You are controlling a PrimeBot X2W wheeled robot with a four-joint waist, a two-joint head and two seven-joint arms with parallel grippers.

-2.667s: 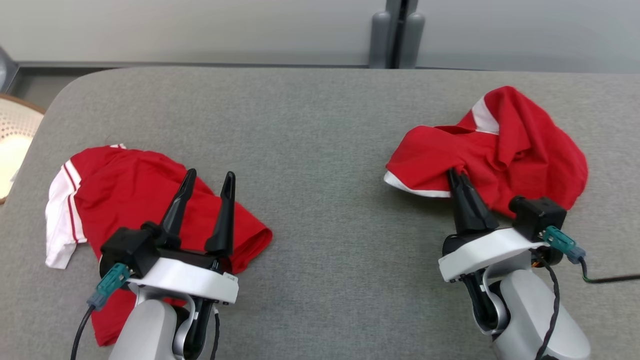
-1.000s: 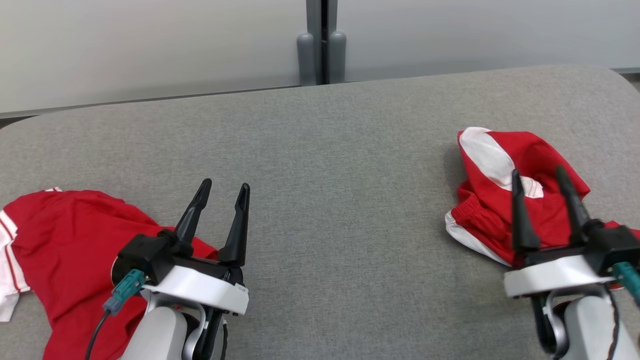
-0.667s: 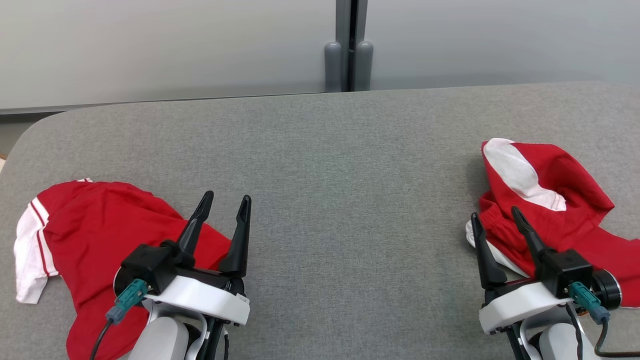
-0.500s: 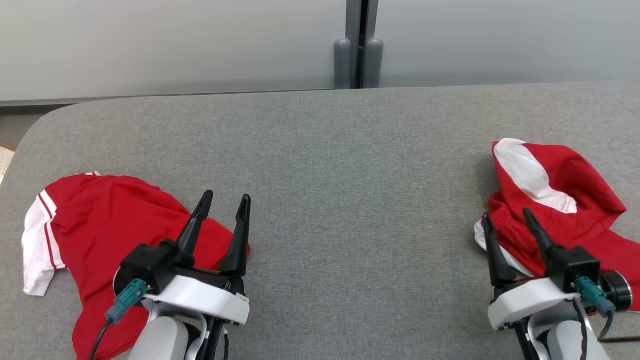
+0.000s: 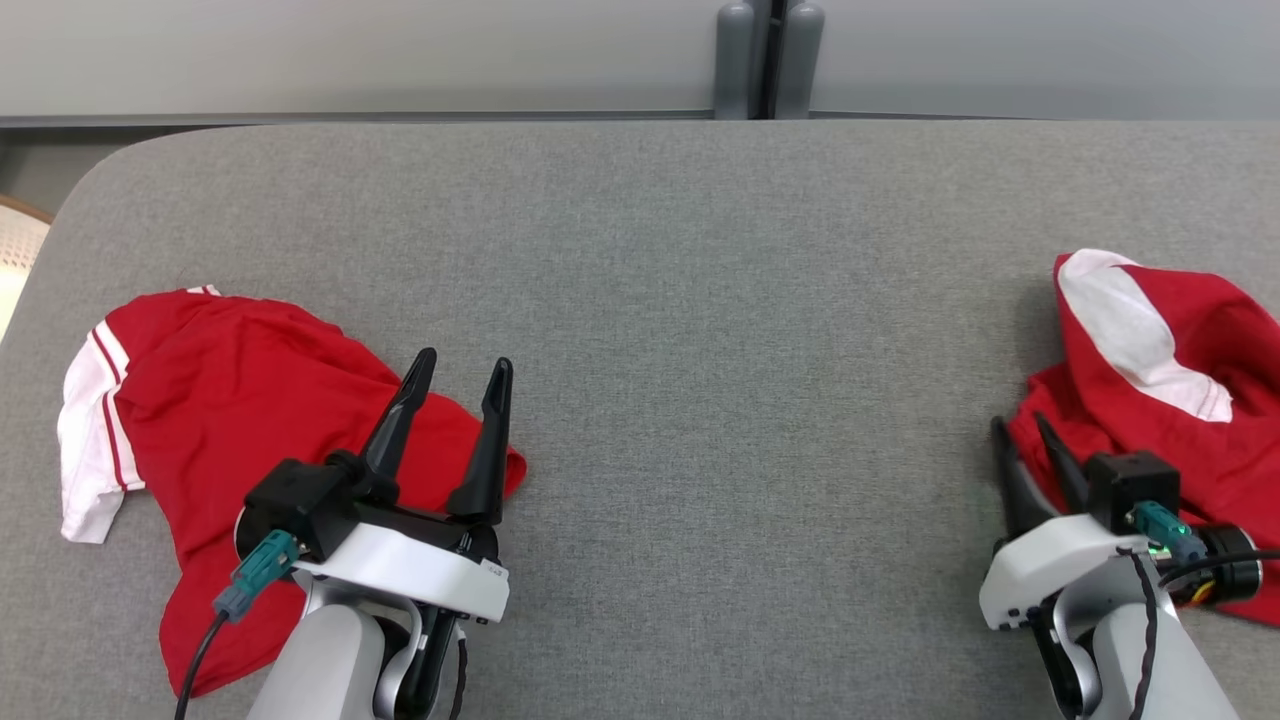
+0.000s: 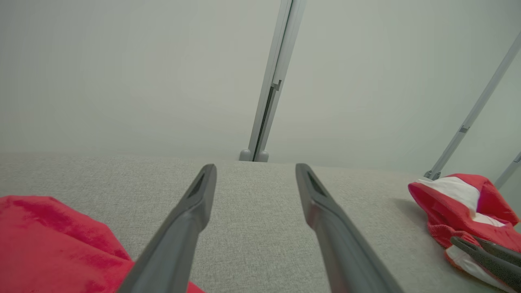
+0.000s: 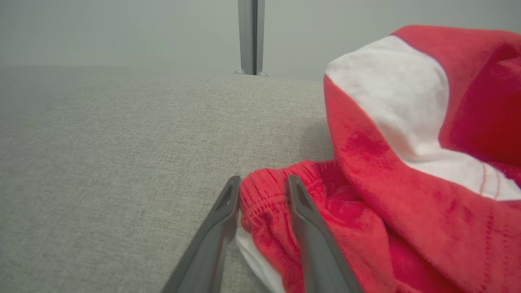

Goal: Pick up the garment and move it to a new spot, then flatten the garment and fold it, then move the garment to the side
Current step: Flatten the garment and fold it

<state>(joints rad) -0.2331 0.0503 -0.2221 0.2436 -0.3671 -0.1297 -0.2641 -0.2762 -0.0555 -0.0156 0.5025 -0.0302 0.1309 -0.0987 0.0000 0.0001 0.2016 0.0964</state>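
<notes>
Right hand [image 5: 1019, 424] sits low on the worktop [image 5: 700, 300] at the left rim of the garment [image 5: 1170, 400]. Its two fingers are drawn close with the gathered waistband [image 7: 264, 199] between them; whether they already bite the cloth I cannot tell. The garment lies crumpled at the worktop's right edge, with a white panel [image 7: 390, 93] folded over on top.

It looks like a light, limp knit that will sag and trail from any single hold, with nothing fragile or slippery about it. The waistband is the thickest, firmest part and the sensible place to grip, though one pinch may catch a single layer only. Flattening will likely want both waistband ends.

Left hand [image 5: 465, 360] hovers with fingers apart and nothing between them, over a red shirt [image 5: 230, 380] near the left edge.
</notes>
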